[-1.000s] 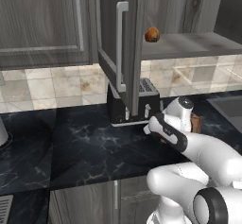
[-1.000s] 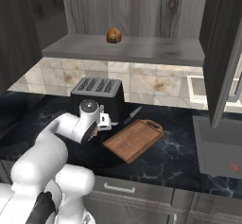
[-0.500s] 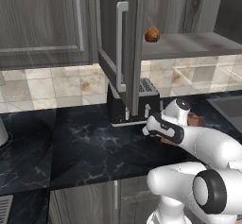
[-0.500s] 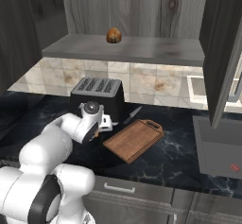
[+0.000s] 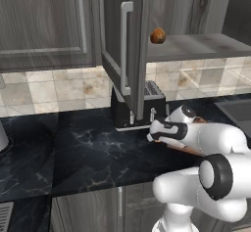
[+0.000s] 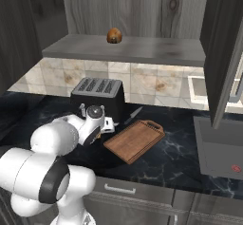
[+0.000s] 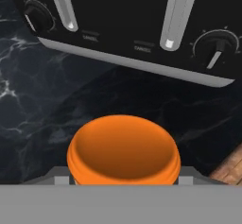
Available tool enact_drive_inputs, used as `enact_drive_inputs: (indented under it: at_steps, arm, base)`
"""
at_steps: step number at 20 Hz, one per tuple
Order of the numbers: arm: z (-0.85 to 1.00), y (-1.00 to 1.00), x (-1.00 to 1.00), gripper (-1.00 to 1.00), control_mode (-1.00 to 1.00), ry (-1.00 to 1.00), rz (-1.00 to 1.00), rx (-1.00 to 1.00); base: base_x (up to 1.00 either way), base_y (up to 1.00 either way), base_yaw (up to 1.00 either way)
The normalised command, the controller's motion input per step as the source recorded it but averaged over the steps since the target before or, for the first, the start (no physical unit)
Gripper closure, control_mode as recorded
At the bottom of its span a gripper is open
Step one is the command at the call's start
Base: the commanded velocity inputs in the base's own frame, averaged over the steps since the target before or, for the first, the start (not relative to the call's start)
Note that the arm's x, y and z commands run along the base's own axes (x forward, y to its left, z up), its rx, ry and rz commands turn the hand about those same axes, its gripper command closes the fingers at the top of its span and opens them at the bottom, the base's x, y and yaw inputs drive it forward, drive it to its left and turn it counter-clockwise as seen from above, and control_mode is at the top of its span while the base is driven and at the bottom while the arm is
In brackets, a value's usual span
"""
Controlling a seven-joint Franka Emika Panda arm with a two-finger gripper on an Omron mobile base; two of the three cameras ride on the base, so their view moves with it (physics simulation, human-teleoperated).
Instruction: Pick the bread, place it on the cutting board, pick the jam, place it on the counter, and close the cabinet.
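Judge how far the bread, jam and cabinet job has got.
Done: nothing yet. The bread sits on the cabinet shelf; the cutting board is bare. In hand: the claw grips the jam over the counter. Left: set jam down, move bread, shut the open cabinet door.

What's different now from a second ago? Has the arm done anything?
The arm has folded lower, sinking the gripper with the orange jam closer to the counter before the toaster. The bread on the cabinet shelf, the cutting board and the open cabinet door stayed put.
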Motion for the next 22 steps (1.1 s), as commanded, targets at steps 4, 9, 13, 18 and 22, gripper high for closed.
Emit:
enact_drive_inputs:
  at_steps: [4, 9, 13, 18, 22]
  arm:
    - [-0.44, 0.08, 0.04, 1.00, -1.00, -0.09, 0.00, 0.00]
    - [-0.42, 0.07, 0.03, 1.00, -1.00, -0.10, 0.00, 0.00]
    - [-0.32, 0.08, 0.01, 1.00, -1.00, -0.08, 0.00, 0.00]
    - [-0.22, 0.08, 0.01, 1.00, -1.00, -0.06, 0.00, 0.00]
    - [-0.12, 0.08, 0.00, 1.00, -1.00, -0.03, 0.00, 0.00]
  base:
    - [0.00, 0.00, 0.00]
    - [0.00, 0.00, 0.00]
    - [0.00, 0.00, 0.00]
    - [0.00, 0.00, 0.00]
    - [0.00, 0.00, 0.00]
